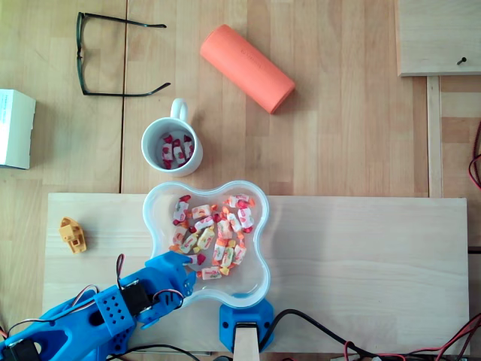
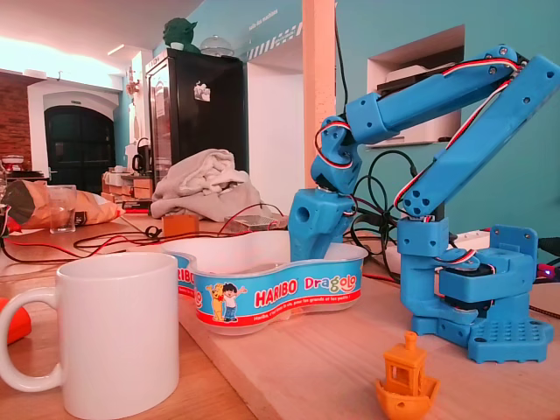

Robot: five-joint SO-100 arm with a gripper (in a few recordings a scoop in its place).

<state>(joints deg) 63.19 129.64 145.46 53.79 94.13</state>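
My blue gripper (image 1: 183, 265) reaches from the lower left in the overhead view over the near-left rim of a clear, wavy candy tub (image 1: 264, 248). Its tip sits right at the wrapped red, orange and yellow candies (image 1: 214, 229) inside. In the fixed view the gripper (image 2: 317, 234) dips down into the tub (image 2: 289, 293), labelled Haribo, and the tub wall hides its fingertips. The jaws stand part open; I cannot tell whether they hold a candy. A white mug (image 1: 148, 150) with a few candies (image 1: 174, 149) stands just beyond the tub; it is also in the fixed view, where the mug (image 2: 122, 332) is in the near left foreground.
A small orange boat figure (image 1: 73, 234) lies on the wooden board (image 1: 361, 263) left of the tub. Farther back are black glasses (image 1: 83, 56), an orange cylinder (image 1: 246, 68) and a white box (image 1: 13, 128). The arm's base (image 1: 244, 323) and cables sit at the board's near edge.
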